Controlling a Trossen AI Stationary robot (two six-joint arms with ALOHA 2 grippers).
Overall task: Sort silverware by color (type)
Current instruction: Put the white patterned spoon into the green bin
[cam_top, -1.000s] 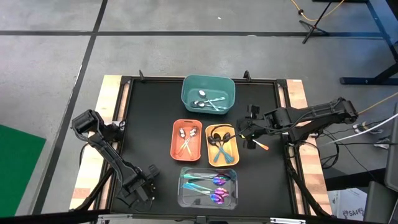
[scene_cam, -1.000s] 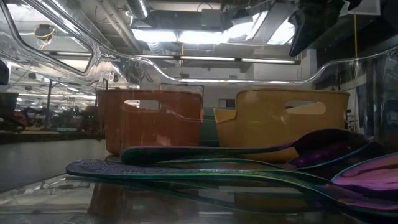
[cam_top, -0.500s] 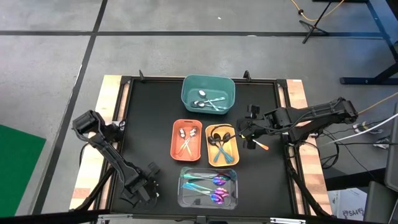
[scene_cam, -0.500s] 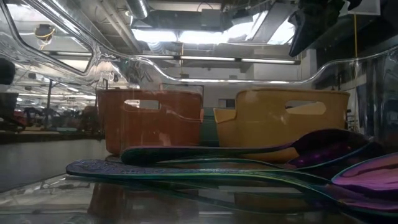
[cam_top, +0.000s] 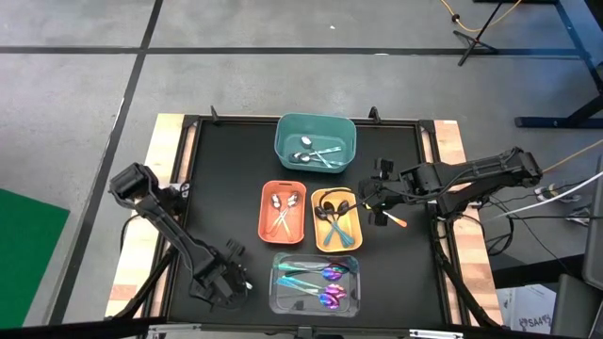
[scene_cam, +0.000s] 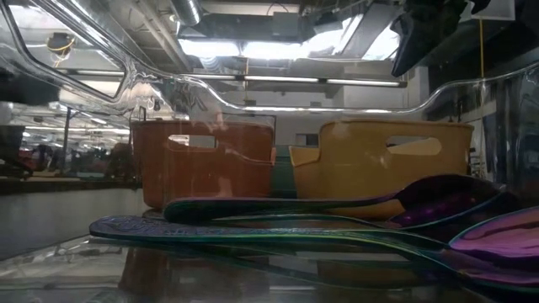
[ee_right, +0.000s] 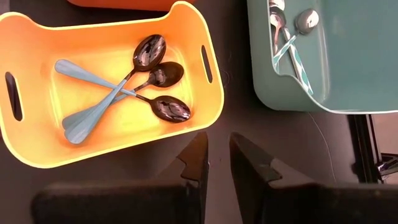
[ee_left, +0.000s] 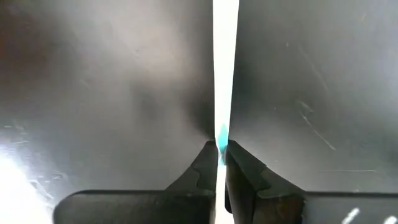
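Note:
My left gripper is low over the black mat, just left of the clear bin. It is shut on a thin silver utensil with a teal part. My right gripper hovers right of the yellow bin. Its fingers stand slightly apart with nothing between them. An orange-handled utensil lies on the mat beside it. The yellow bin holds black-headed spoons, the orange bin silver ones, the teal bin teal-handled ones, and the clear bin iridescent ones. My left gripper pinches the thin utensil between its two fingertips at a teal-coloured part. The utensil shows edge-on and runs straight forward past the fingers, along them, over the black mat. Whether it is clear of the mat cannot be told.
The four bins stand in the middle of the black mat. There is bare mat to the left of them and a narrower strip to the right. Wooden table edges flank the mat.
My left gripper has gone a little toward the table's right, closer to the clear bin. My right gripper has kept still.

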